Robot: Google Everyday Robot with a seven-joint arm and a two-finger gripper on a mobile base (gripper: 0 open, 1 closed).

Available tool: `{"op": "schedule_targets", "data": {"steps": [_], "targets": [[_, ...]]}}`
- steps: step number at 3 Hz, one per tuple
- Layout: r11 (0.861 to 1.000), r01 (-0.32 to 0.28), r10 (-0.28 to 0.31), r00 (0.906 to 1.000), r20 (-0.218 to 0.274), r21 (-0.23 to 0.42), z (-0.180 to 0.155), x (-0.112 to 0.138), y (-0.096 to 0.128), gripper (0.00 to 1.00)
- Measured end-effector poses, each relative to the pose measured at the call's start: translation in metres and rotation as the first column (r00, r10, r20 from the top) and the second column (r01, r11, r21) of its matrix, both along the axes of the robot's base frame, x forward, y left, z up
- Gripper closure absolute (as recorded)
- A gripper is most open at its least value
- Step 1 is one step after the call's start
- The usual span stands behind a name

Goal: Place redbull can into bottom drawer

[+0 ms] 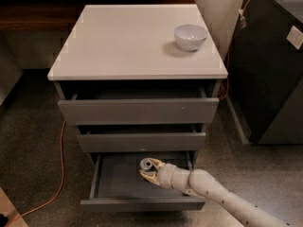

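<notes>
The bottom drawer (118,181) of the grey cabinet is pulled out, showing its grey interior. My gripper (149,172) reaches in from the lower right and sits low inside the drawer, near its middle. It is shut on the redbull can (146,164). Only the can's silver top shows clearly, and its body is mostly hidden by the tan fingers (150,177). I cannot tell whether the can touches the drawer floor.
A white bowl (190,36) stands on the cabinet's white top (123,41). The top drawer (137,110) and the middle drawer (141,141) are slightly open above my arm. A dark cabinet (272,74) stands at the right. An orange cable (57,174) lies on the floor at the left.
</notes>
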State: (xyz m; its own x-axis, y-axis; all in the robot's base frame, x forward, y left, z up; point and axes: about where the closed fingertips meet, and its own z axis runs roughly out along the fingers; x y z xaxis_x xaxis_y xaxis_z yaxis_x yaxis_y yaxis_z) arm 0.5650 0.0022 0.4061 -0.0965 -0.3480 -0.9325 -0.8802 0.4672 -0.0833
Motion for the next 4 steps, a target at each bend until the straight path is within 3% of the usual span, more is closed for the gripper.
{"op": "schedule_targets", "data": {"steps": [1, 3, 4], "targets": [[1.000, 0.020, -0.020, 0.9998, -0.007, -0.016, -0.034, 0.002, -0.006, 1.00], [0.998, 0.020, -0.022, 0.9991, 0.037, 0.052, -0.081, 0.022, -0.012, 1.00], [0.999, 0.019, -0.021, 0.9992, 0.035, 0.051, -0.082, 0.021, -0.011, 1.00]]}}
